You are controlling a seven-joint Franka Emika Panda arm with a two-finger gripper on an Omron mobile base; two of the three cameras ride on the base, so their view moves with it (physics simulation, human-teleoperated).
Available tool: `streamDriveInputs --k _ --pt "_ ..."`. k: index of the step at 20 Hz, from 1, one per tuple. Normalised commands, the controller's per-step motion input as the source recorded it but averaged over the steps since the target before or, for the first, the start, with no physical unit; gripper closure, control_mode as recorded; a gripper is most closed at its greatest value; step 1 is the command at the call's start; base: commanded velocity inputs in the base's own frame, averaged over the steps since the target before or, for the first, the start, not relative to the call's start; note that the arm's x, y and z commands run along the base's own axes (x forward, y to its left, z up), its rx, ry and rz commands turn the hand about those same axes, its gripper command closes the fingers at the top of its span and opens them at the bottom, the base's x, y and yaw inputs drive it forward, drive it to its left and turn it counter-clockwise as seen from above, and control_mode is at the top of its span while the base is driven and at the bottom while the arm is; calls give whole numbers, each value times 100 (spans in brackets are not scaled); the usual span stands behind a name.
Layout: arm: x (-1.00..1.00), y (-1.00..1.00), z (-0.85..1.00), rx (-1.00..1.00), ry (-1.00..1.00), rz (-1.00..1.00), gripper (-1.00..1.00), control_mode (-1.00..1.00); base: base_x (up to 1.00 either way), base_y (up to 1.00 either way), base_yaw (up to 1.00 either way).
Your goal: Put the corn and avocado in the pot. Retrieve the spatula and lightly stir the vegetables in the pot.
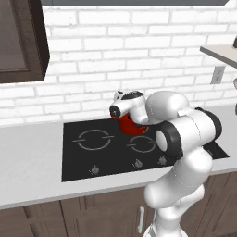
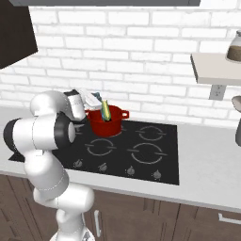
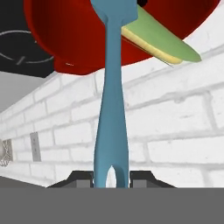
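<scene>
**Stirring stage reached, spatula in the pot**

Standing on the cooktop (image 1: 92, 157) near its back edge, the pot (image 1: 126, 124) is half hidden by the arm in the left base view.

In the right base view, the corn (image 2: 107, 111) leans out of the pot's rim, long axis steep, tip up.

In the hand view, the gripper (image 3: 112, 176) is clenched on the blue spatula (image 3: 112, 109), whose handle runs straight from the fingers into the pot. The avocado cannot be made out. Judging by this, loading looks done; stirring remains.

Glossy red enamel-like finish on the pot (image 2: 106, 123), smooth matt blue plastic look to the spatula (image 3: 111, 109), sleek black glass on the cooktop (image 1: 92, 155) (faintly reflective), rough white brick wall (image 2: 141, 56), matt grey counter (image 1: 28, 171).
</scene>
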Motion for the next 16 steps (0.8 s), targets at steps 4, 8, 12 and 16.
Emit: streamDriveInputs --k 4,8,12,16 --pt "3 0 -1 -5 -3 -5 100 -100 0 0 0" --pt "24 -1 -16 -1 -9 -7 100 -100 0 0 0" --pt "21 0 -9 0 -4 -5 100 -100 0 0 0" --pt "7 0 0 -1 -4 -4 100 -100 0 0 0"
